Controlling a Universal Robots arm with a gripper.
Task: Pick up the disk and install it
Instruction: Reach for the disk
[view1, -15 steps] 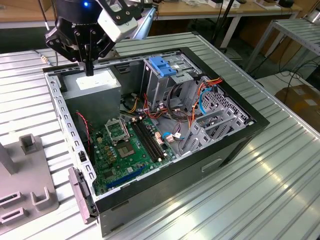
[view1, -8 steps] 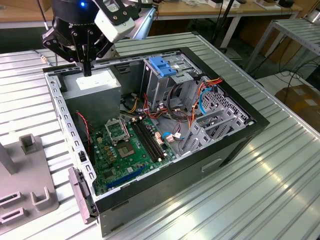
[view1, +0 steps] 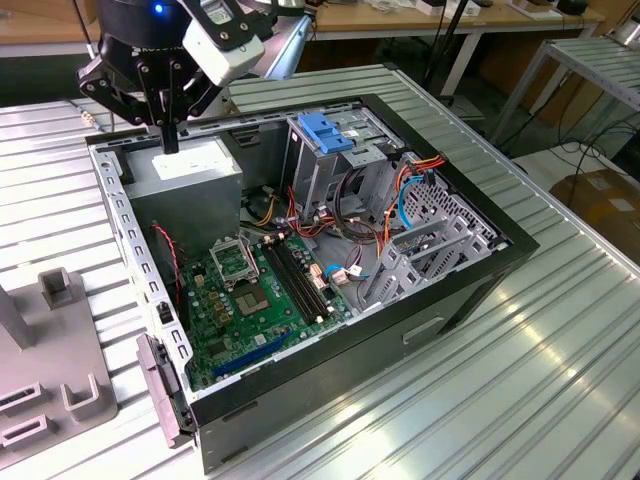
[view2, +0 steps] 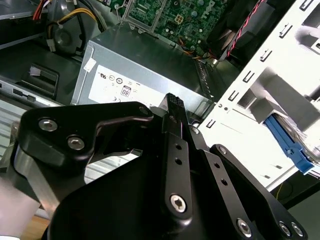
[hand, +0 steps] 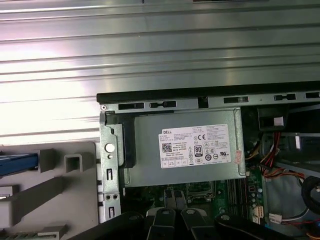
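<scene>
The disk (hand: 17, 164) is not in the tool; it shows as a blue-framed edge resting in the grey holder (hand: 65, 180) on the counter (view1: 480, 380), just outside the case's perforated side wall. In the second wrist view the same blue frame (view2: 287, 142) lies beyond that white wall.

The tool (view1: 170, 145) hangs with its fingers clenched together and nothing between them. It sits just above the grey power supply (view1: 190, 170), over the white sticker and near the case's back corner. I cannot tell whether the fingertips touch the box.

Further out, the open computer case (view1: 470, 270) lies on its side on the ribbed metal counter. The green motherboard (view1: 260, 290) is beside the power supply. Past it, a metal drive cage (view1: 320, 165) carries a blue latch piece (view1: 325, 130) on top. Orange and red cables run along the case's far wall.
</scene>
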